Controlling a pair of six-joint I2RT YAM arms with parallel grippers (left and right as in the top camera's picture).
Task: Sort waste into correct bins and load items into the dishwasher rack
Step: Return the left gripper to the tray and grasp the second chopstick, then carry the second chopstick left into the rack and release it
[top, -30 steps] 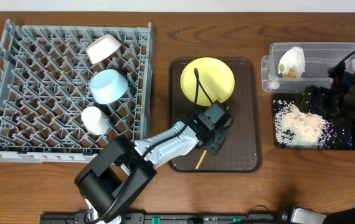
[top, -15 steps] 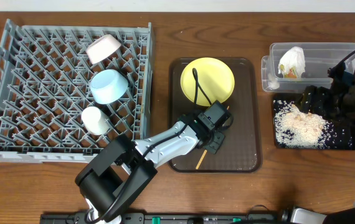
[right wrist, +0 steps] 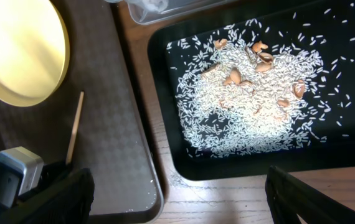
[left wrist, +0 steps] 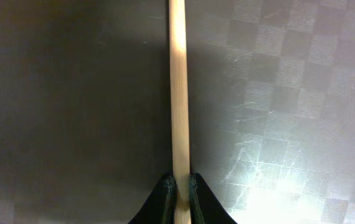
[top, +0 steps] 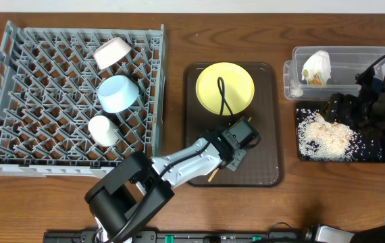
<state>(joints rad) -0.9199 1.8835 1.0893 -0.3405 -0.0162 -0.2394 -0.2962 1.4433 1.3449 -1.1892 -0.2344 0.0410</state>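
My left gripper (top: 232, 160) is over the brown serving tray (top: 263, 148), just below the yellow plate (top: 240, 84). In the left wrist view it (left wrist: 181, 186) is shut on a wooden chopstick (left wrist: 179, 93) that runs straight ahead, close above the tray. My right gripper (top: 338, 108) hangs open over the black tray (top: 375, 155) of rice crumbs (top: 324, 135); it (right wrist: 180, 186) holds nothing. The napkin (top: 317, 66) and wrapper (top: 314, 79) lie in the clear tub (top: 361, 61). A white bowl (top: 111, 52), blue bowl (top: 118, 92) and white cup (top: 103, 129) sit in the rack (top: 17, 101).
A black cable from the left arm crosses the plate. The right wrist view shows the plate (right wrist: 18, 50), the chopstick (right wrist: 75, 124) and the rice (right wrist: 252, 99) in the black tray (right wrist: 165, 74). Bare wood lies between the two trays.
The left gripper has closed on the chopstick and shifted slightly right and toward the front of the tray. The right arm has not moved.
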